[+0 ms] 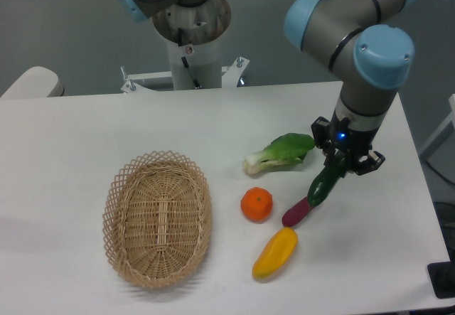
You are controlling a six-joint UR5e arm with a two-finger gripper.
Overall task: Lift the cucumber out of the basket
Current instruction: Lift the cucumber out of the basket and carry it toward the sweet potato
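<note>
The glossy dark green cucumber (323,185) hangs tilted in the air at the right of the table, its lower end above the purple sweet potato (296,212). My gripper (343,162) is shut on its upper end. The oval wicker basket (122,209) lies at the left of the table, far from the gripper, with nothing inside it.
A leafy bok choy (281,152) lies just left of the gripper. An orange (257,204) and a yellow pepper (275,252) sit between basket and gripper. The table's right edge (414,160) is close to the arm. The robot's base (192,27) stands at the back.
</note>
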